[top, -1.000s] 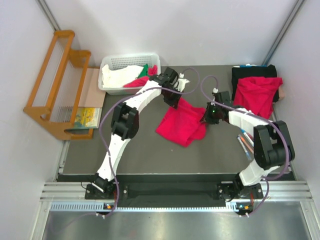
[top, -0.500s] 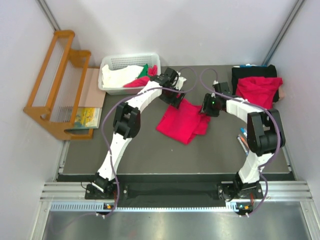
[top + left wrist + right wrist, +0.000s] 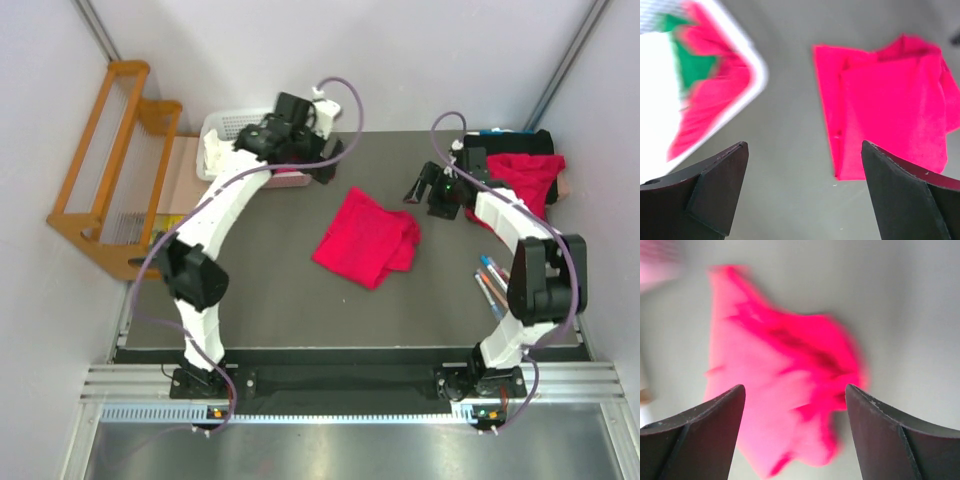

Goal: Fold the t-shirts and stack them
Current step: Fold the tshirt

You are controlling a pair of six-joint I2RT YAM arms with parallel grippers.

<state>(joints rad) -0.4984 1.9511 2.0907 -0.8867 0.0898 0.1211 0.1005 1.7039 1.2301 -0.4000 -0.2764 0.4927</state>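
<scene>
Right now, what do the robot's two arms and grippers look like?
The left arm and right arm both have white links with bulky black joints. A purplish cable loops along each. The left gripper and right gripper each carry two dark, matte, wedge-shaped fingers.

folded t-shirt (image 3: 365, 238): crimson, flat, middle of table (image 3: 270, 290) | heaped t-shirt (image 3: 525, 175): crimson, far right corner

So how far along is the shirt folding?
Done: one red t-shirt lies folded mid-table. In hand: nothing; left gripper and right gripper are both open and clear of it. Left: a second t-shirt lies rumpled at the far right, more red cloth shows in the basket, and the folded one is not stacked yet.
</scene>
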